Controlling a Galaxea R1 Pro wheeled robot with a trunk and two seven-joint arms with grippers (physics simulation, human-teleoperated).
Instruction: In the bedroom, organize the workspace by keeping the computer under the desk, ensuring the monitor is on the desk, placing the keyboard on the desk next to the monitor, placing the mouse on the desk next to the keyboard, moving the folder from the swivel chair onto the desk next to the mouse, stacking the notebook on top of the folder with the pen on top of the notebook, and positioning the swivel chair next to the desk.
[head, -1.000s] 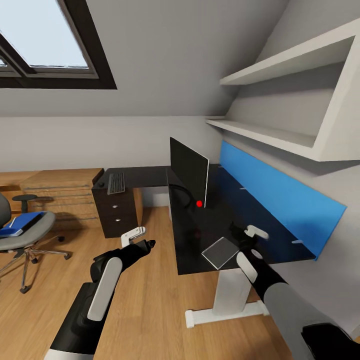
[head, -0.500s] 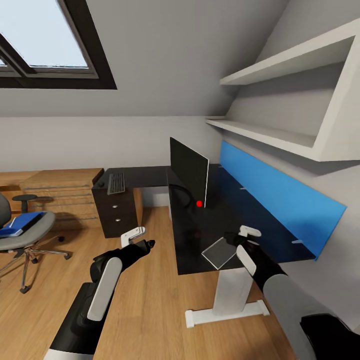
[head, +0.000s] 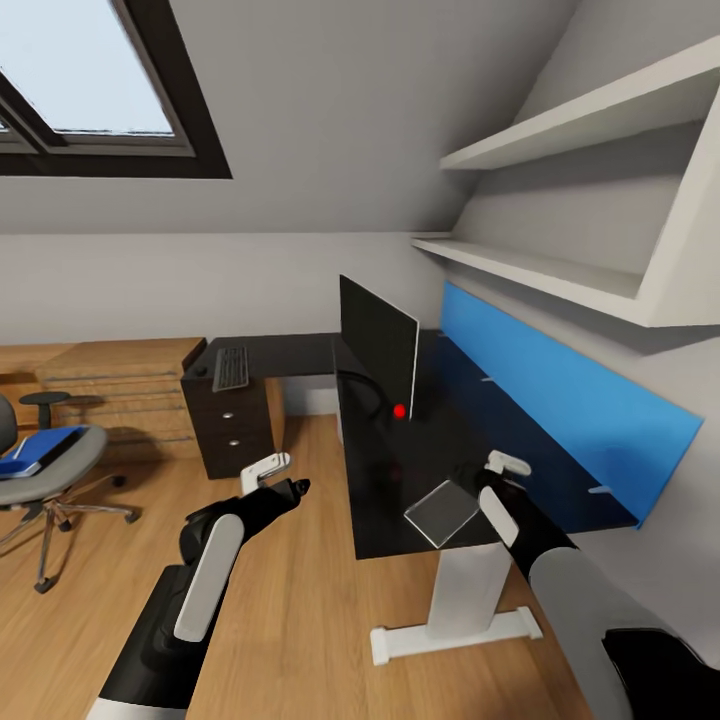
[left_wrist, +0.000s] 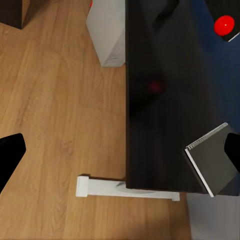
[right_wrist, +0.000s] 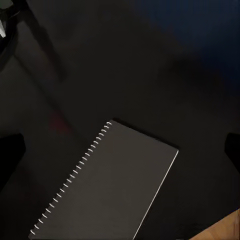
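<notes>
The dark spiral-bound notebook (head: 441, 511) (right_wrist: 110, 185) (left_wrist: 210, 160) lies flat near the front edge of the black desk (head: 440, 440). My right gripper (head: 490, 472) hovers open just above and beside it, fingers wide apart. My left gripper (head: 275, 478) hangs open over the floor beside the desk. The monitor (head: 378, 345) stands on the desk. The keyboard (head: 231, 367) lies on the far wing with the small dark mouse (head: 202, 369) beside it. The blue folder (head: 40, 447) rests on the swivel chair (head: 45, 475). The pale computer (left_wrist: 107, 30) sits under the desk. The pen is out of view.
A blue wall panel (head: 560, 400) and white shelves (head: 560, 270) line the wall to the right of the desk. A black drawer block (head: 235, 425) and a light-wood drawer unit (head: 120, 385) stand at the back. Wood floor (head: 290, 600) lies open between chair and desk.
The view has hardly shifted. My right gripper has edged a little over the desk near the notebook. The left arm has not moved.
</notes>
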